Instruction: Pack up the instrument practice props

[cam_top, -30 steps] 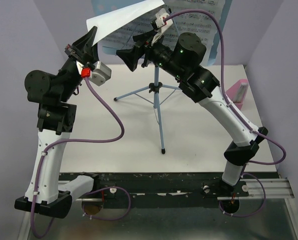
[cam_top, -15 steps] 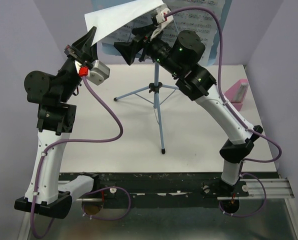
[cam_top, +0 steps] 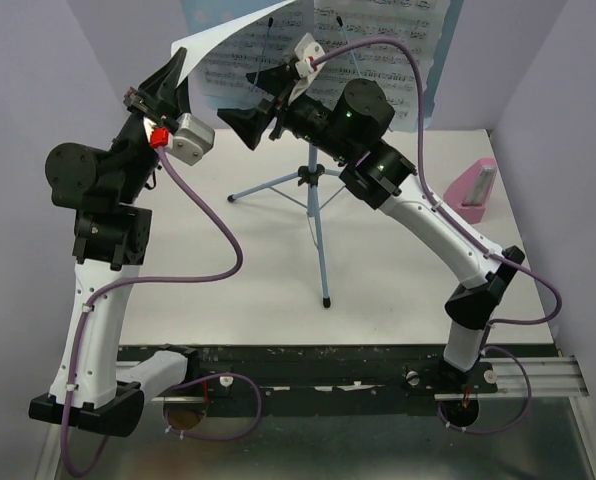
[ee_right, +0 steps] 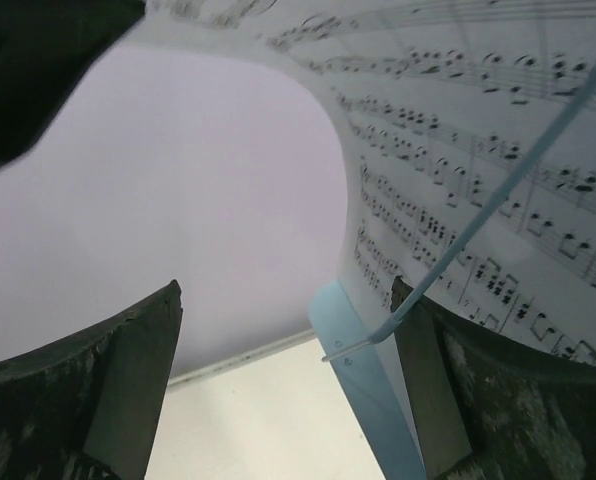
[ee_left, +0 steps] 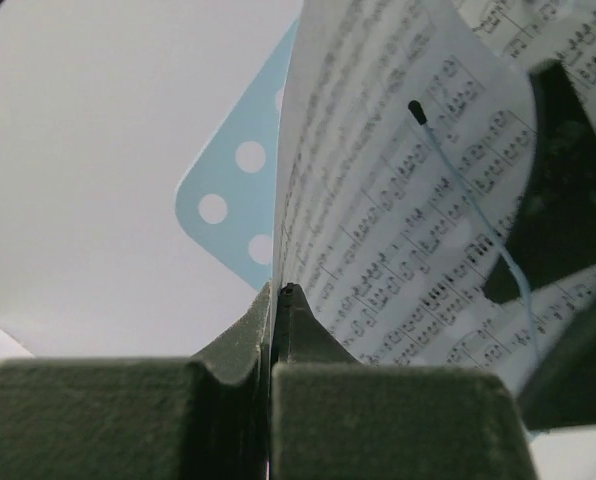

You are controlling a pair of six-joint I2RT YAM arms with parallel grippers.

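The light-blue music stand (cam_top: pixel 316 215) stands on its tripod at mid-table, its desk (cam_top: pixel 440 70) at the top of the top view. White sheet-music pages (cam_top: pixel 378 40) rest on it. My left gripper (cam_top: pixel 178 68) is shut on the left edge of one page (cam_top: pixel 240 30), which curls up and away from the desk. In the left wrist view the gripper (ee_left: pixel 275 292) pinches that page (ee_left: pixel 398 200) beside the hole-punched desk corner (ee_left: pixel 228 215). My right gripper (cam_top: pixel 240 108) is open and empty just right of it; in its wrist view (ee_right: pixel 288 290) the pages (ee_right: pixel 458 130) and desk lip (ee_right: pixel 363 400) lie near the right finger. The pink metronome (cam_top: pixel 475 190) sits at the right.
A thin blue page-holder wire (ee_right: pixel 498 200) crosses the pages; its black tip shows in the left wrist view (ee_left: pixel 415 108). Lilac walls (cam_top: pixel 38 90) enclose the white table (cam_top: pixel 218 290) on left, right and back. The tripod legs (cam_top: pixel 268 186) spread over mid-table.
My right gripper has moved slightly left toward the held page's edge. My left gripper has lifted slightly, and the page now curls more upright.
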